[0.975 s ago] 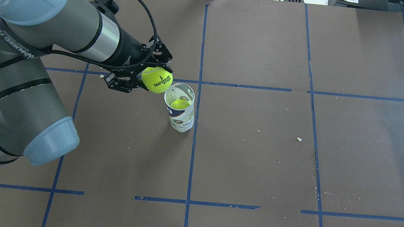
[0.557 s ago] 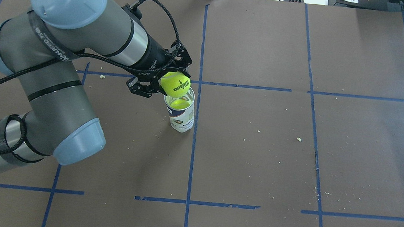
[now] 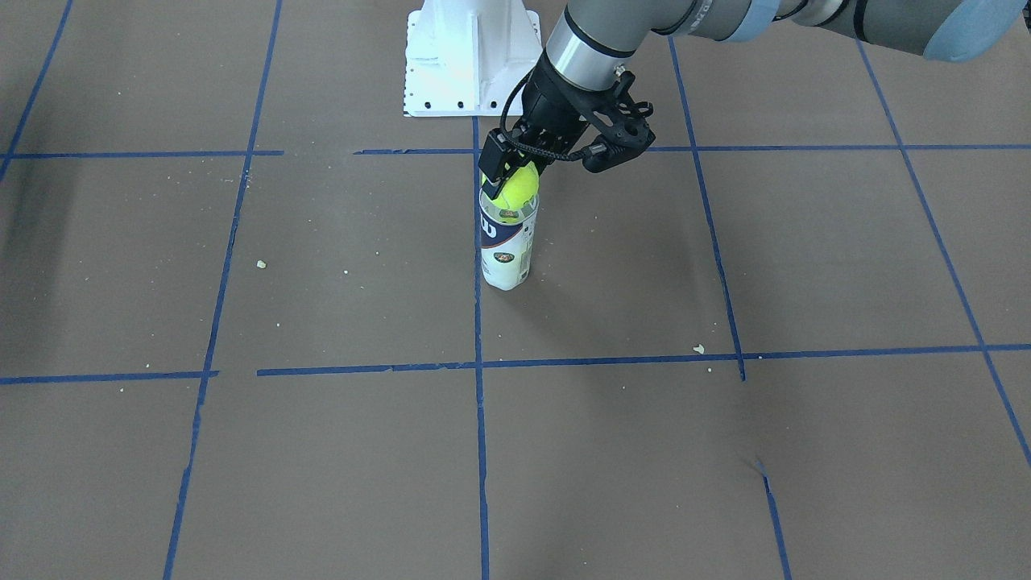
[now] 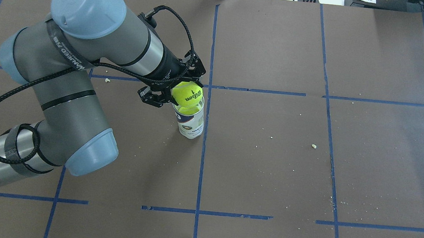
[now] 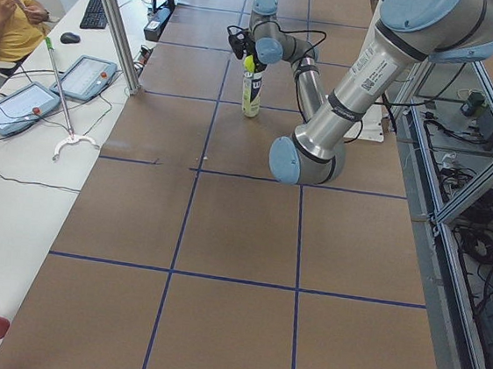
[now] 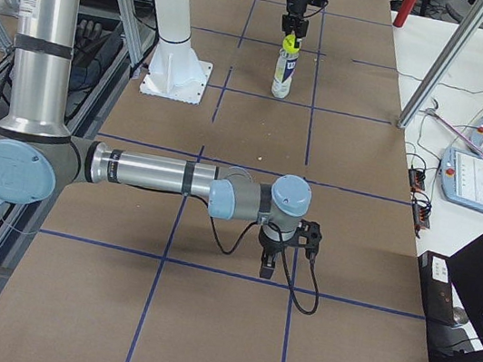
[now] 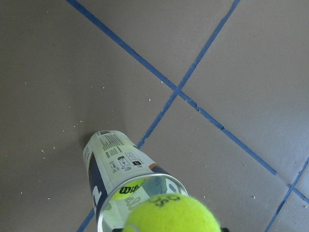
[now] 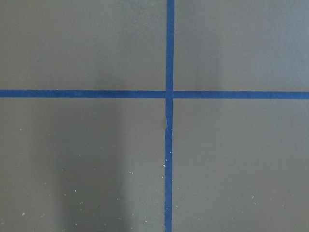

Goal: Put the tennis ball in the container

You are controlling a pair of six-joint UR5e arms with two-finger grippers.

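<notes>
The left gripper [image 4: 181,92] is clamping the tennis ball [image 4: 188,96] between its fingers and holding it right over the container [image 4: 192,127], at the open mouth. I cannot tell whether the ball is touching the rim. The container is standing upright on the table [image 4: 269,170], just beside a blue tape line [image 4: 201,164]. Inside the container a second ball [image 7: 129,189] is lying well above the bottom. The right gripper [image 6: 270,263] is hanging over the table well apart from the container; its claw is wide open.
</notes>
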